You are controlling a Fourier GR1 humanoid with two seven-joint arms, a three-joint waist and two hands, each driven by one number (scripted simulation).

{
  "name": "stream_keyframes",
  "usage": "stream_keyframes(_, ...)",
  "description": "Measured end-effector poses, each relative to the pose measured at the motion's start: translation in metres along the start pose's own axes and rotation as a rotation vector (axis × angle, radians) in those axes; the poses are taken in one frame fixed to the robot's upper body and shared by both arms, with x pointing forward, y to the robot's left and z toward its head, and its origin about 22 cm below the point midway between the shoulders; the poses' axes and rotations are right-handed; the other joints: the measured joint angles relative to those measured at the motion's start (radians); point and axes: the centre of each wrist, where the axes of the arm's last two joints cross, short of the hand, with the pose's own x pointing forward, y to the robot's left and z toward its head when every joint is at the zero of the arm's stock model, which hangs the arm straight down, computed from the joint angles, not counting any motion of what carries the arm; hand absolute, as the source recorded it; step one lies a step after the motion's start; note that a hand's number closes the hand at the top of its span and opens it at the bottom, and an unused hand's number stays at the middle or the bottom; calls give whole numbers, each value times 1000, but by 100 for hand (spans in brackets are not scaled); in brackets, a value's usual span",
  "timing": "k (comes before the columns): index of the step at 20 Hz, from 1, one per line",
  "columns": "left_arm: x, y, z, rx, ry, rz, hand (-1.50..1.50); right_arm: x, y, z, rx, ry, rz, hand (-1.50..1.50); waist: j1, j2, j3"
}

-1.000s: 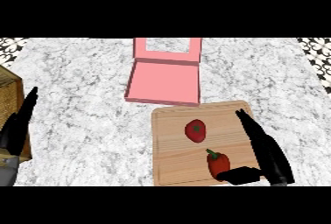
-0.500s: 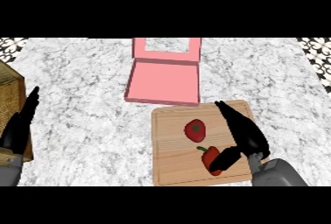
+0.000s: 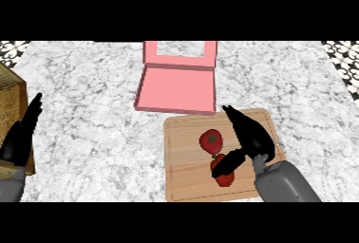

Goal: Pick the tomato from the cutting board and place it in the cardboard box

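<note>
On the cutting board (image 3: 91, 95), the tomato (image 3: 211, 139) lies just left of the open right hand (image 3: 251, 140) (thumb beneath); the left hand (image 3: 21, 137) rests open, well apart.

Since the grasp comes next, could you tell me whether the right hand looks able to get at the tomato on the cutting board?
Probably yes. The right hand is open over the cutting board, fingers just right of the tomato, with nothing between them. A red pepper lies close below the tomato, under the thumb.
</note>
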Motion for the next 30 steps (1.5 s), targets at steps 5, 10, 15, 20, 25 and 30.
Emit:
stream_keyframes(5, 1, 8, -1, 4, 3, -1, 0, 6, 9, -4, 11, -30, -23, -150, -1, 0, 0)
stream_keyframes(10, 0, 7, -4, 8, 6, 1, 0, 15, 8, -4, 11, -87, -32, -150, -1, 1, 0)
stream_keyframes(15, 3, 5, 2, 3, 12, 5, 0, 32, 7, 5, 18, -123, -26, -150, -1, 0, 0)
stream_keyframes(20, 6, 4, 1, 4, 6, -1, 0, 47, 23, 8, 59, -68, 15, -150, -1, 1, 0)
stream_keyframes(25, 1, 5, 1, 3, 11, 1, 0, 43, 36, -9, 86, 1, 29, -150, 1, 1, 0)
stream_keyframes(30, -1, 4, -3, 10, 10, 0, 0, 41, 42, -21, 35, 23, 53, 150, 1, 1, 0)
